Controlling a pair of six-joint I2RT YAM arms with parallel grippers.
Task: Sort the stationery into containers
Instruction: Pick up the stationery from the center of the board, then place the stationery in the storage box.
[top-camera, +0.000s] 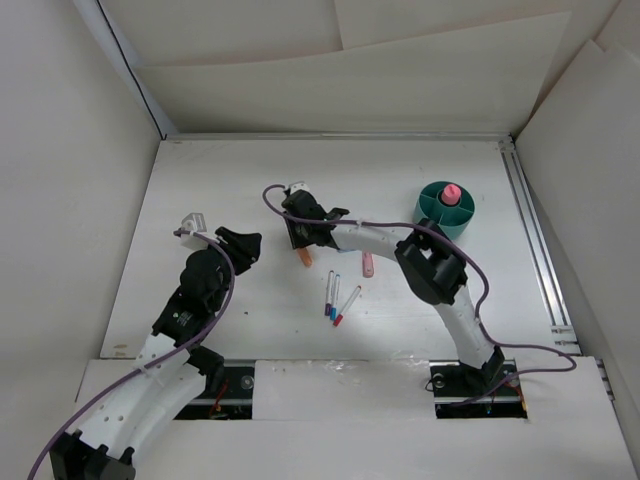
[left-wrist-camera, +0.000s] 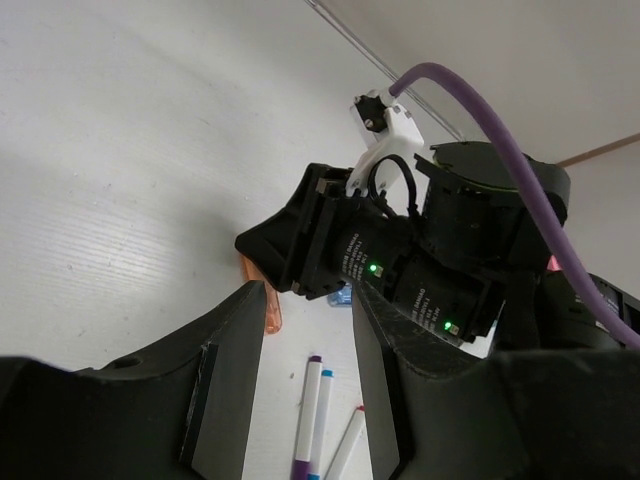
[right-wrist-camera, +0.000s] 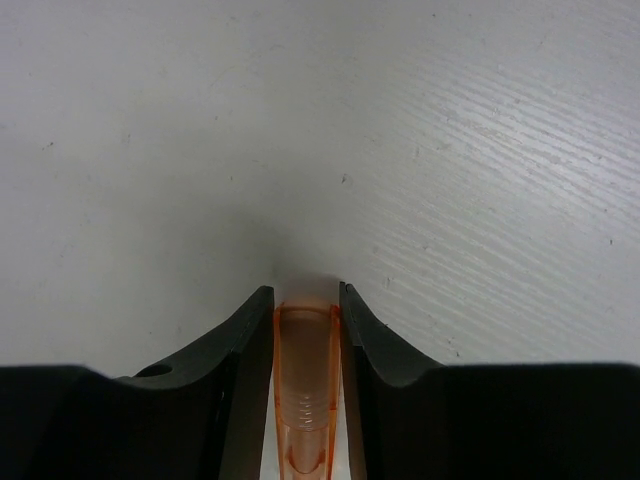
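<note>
An orange marker (top-camera: 304, 258) (right-wrist-camera: 305, 370) lies on the white table, and my right gripper (top-camera: 300, 238) (right-wrist-camera: 305, 300) is shut on it, both fingers pressed to its sides. My left gripper (top-camera: 246, 250) (left-wrist-camera: 308, 400) hovers open to the left, with nothing between its fingers. Through its gap I see three thin white pens (left-wrist-camera: 312, 420) (top-camera: 335, 295) on the table. A pink marker (top-camera: 368, 264) lies right of the orange one. The teal cup (top-camera: 428, 205) stands at the back right with a pink-capped marker (top-camera: 451, 193) upright in it. A light blue bit (left-wrist-camera: 340, 298) peeks from under the right gripper.
White walls enclose the table on the left, back and right. A metal rail (top-camera: 535, 240) runs along the table's right edge. The right arm's purple cable (top-camera: 470, 262) loops over the table between the cup and the arm's base.
</note>
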